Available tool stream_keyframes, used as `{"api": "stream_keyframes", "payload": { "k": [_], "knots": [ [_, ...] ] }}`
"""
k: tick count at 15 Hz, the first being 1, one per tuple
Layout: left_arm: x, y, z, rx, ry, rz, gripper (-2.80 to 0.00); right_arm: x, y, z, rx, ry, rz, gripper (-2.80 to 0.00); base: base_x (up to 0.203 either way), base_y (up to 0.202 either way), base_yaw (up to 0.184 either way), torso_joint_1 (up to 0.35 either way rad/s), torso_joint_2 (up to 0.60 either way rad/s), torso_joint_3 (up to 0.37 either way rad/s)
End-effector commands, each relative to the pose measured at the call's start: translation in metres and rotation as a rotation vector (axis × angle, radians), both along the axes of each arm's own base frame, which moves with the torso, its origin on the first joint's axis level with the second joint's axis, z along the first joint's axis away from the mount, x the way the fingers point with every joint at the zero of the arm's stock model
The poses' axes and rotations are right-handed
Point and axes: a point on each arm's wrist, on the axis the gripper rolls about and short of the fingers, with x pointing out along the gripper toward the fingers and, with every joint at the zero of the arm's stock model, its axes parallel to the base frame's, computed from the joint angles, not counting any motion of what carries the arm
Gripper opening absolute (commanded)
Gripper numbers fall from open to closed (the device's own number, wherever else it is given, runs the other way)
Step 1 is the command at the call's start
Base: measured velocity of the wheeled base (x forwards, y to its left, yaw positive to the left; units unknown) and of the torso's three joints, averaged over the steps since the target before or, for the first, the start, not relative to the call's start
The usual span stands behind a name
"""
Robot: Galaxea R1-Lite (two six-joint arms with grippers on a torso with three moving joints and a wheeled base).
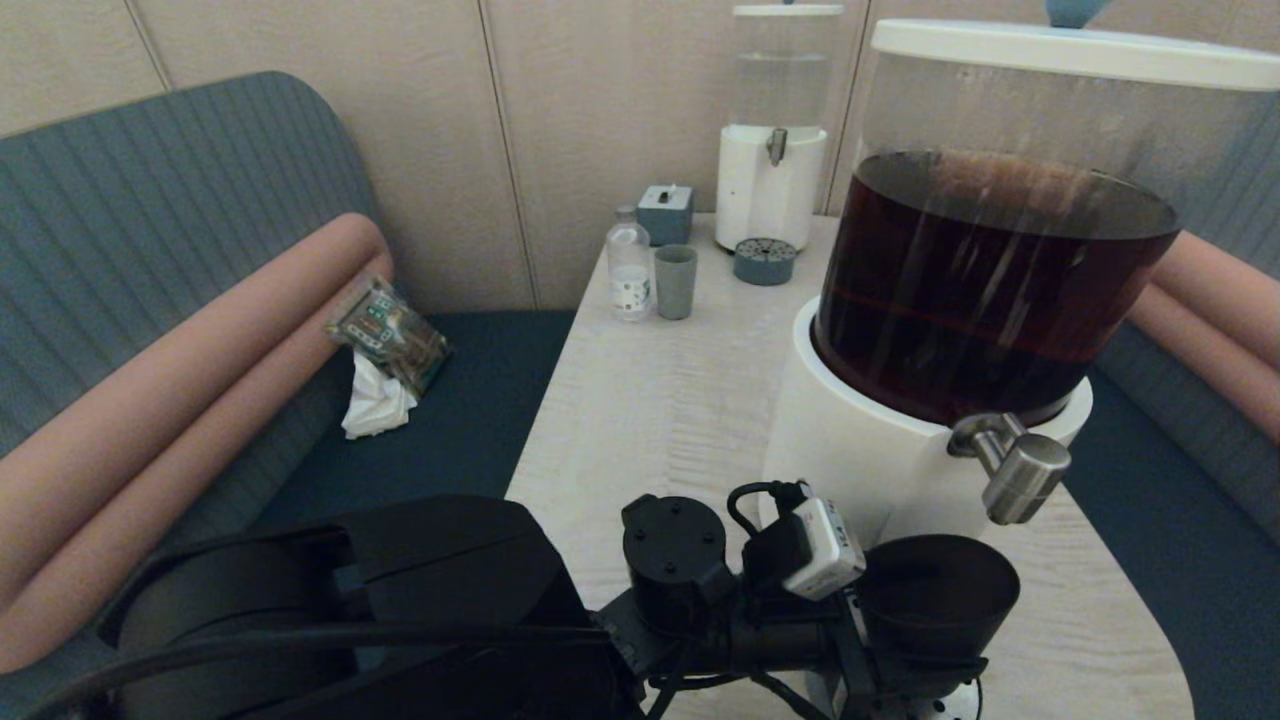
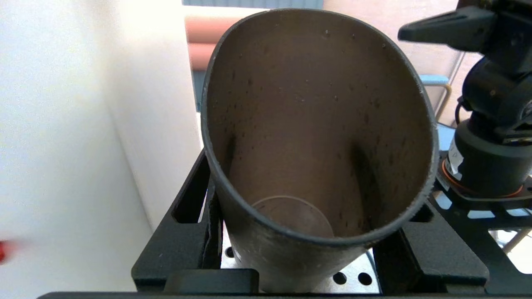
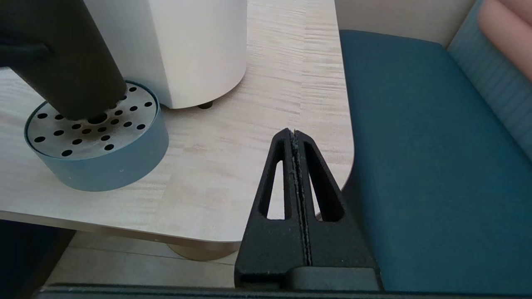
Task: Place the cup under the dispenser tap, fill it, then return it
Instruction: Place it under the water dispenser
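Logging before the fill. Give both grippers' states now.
Left gripper: shut on the cup, above the drip tray.
Right gripper: shut, empty.

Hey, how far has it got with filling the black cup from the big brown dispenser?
Done: the left gripper has the cup clamped and has carried it to the dispenser tap. In hand: the cup, tilted and empty inside, is over the perforated drip tray, roughly below the tap. Left: filling it and returning it. The right gripper sits shut off the table's corner.
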Motion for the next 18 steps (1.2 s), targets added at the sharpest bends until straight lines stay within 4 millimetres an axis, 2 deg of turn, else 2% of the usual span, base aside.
{"api": "stream_keyframes", "payload": {
  "k": [1, 9, 18],
  "knots": [
    [-0.0003, -0.0032, -0.0091, 0.010, 0.007, -0.008, -2.80, 0.0002, 0.0000, -0.0008, 0.000, 0.002, 0.000, -2.80, 0.000, 0.000, 0.000, 0.000, 0.00, 0.000],
    [-0.0021, 0.0008, -0.0130, 0.027, 0.042, 0.019, -2.80, 0.0002, 0.0000, -0.0008, 0.000, 0.002, 0.000, -2.80, 0.000, 0.000, 0.000, 0.000, 0.00, 0.000],
    [-0.0005, -0.0053, -0.0129, 0.013, 0.037, 0.020, -2.80, 0.0002, 0.0000, -0.0008, -0.001, 0.002, 0.000, -2.80, 0.000, 0.000, 0.000, 0.000, 0.00, 0.000]
  ]
}}
